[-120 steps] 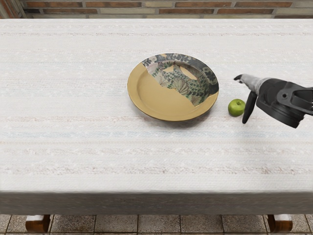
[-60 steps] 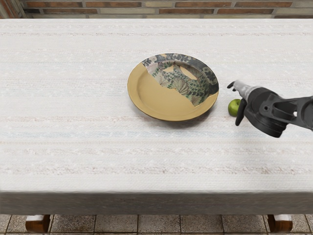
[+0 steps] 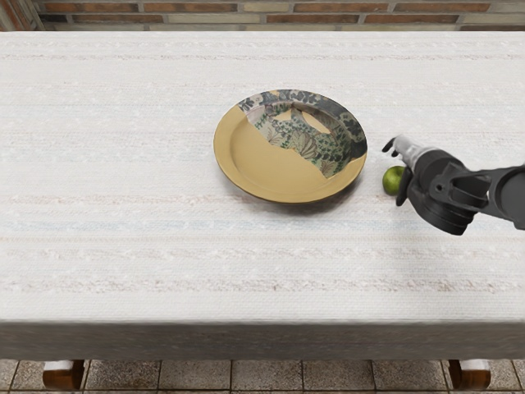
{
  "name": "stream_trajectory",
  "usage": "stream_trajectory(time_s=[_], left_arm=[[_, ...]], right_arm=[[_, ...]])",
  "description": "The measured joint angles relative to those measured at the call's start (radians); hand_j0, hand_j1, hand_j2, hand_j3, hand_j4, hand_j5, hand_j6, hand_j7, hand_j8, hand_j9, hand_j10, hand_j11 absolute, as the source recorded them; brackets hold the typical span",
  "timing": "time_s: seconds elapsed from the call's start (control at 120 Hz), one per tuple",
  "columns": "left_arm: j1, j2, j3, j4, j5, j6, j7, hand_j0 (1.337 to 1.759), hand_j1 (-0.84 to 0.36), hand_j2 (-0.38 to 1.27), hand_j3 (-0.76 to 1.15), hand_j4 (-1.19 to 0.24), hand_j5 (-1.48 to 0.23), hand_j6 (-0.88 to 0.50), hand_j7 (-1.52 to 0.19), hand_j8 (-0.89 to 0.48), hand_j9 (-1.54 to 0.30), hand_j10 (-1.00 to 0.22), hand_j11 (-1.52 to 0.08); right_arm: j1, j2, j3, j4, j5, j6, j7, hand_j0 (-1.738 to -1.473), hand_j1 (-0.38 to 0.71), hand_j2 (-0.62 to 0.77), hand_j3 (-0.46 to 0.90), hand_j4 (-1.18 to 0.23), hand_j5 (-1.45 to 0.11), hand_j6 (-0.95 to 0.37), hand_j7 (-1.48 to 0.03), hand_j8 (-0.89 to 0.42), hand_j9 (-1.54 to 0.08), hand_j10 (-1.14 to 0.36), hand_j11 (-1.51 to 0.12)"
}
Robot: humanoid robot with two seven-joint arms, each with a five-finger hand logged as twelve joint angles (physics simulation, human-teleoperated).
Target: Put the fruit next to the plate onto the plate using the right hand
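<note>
Nearest to me, the table (image 3: 123, 246) ends in a cloth edge, with wooden feet (image 3: 64, 373) on floor tiles below. Farther in, my right hand (image 3: 415, 168) comes in from 3 o'clock and sits against the green apple (image 3: 391, 180), hiding its right side. I cannot tell whether the hand is clamped on it. The apple lies on the cloth just beside the plate (image 3: 254, 160), between its 3 and 4 o'clock. Beyond runs a brick wall (image 3: 246, 8).

Bright, even, soft light fills a sharp render, with only a faint shadow beneath the plate (image 3: 271, 164) and no glare
</note>
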Motion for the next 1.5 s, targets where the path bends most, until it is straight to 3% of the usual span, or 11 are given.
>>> stream_trajectory(time_s=[0.542,0.792,1.05,1.208,1.5], left_arm=[[0.0,0.0,0.0,0.0,0.0,0.0,0.0,1.658,0.35,0.0,0.0,0.0,0.0,0.0,0.0,0.0,0.0,0.0,0.0],[0.0,0.0,0.0,0.0,0.0,0.0,0.0,1.658,0.35,0.0,0.0,0.0,0.0,0.0,0.0,0.0,0.0,0.0,0.0],[0.0,0.0,0.0,0.0,0.0,0.0,0.0,1.658,0.35,0.0,0.0,0.0,0.0,0.0,0.0,0.0,0.0,0.0,0.0],[0.0,0.0,0.0,0.0,0.0,0.0,0.0,1.658,0.35,0.0,0.0,0.0,0.0,0.0,0.0,0.0,0.0,0.0,0.0],[0.0,0.0,-0.001,0.0,0.0,0.0,0.0,1.658,0.35,0.0,0.0,0.0,0.0,0.0,0.0,0.0,0.0,0.0,0.0]], right_arm=[[-0.017,0.039,-0.03,-0.033,0.001,-0.048,0.0,-1.658,0.06,-0.07,0.0,-0.35,-0.45,-0.35,-0.45,-0.35,-0.45,-0.35,-0.45],[-0.022,0.041,-0.025,-0.033,0.001,-0.049,0.0,-1.658,0.2,-0.08,0.0,-0.47,-0.61,-0.47,-0.61,-0.45,-0.61,-0.47,-0.61],[-0.023,0.04,-0.022,-0.033,0.0,-0.047,-0.001,-1.653,0.26,0.11,0.0,-0.62,-0.8,-0.45,-0.8,-0.39,-0.81,-0.57,-0.81],[-0.028,0.041,-0.019,-0.034,-0.003,-0.046,-0.002,-1.649,0.25,0.1,0.0,-0.7,-0.87,-0.45,-0.89,-0.37,-0.9,-0.56,-0.91],[-0.024,0.029,0.002,-0.035,0.011,-0.031,0.001,-1.653,0.26,0.29,0.0,-0.73,-0.99,-0.48,-0.97,-0.38,-1.01,-0.61,-1.04]])
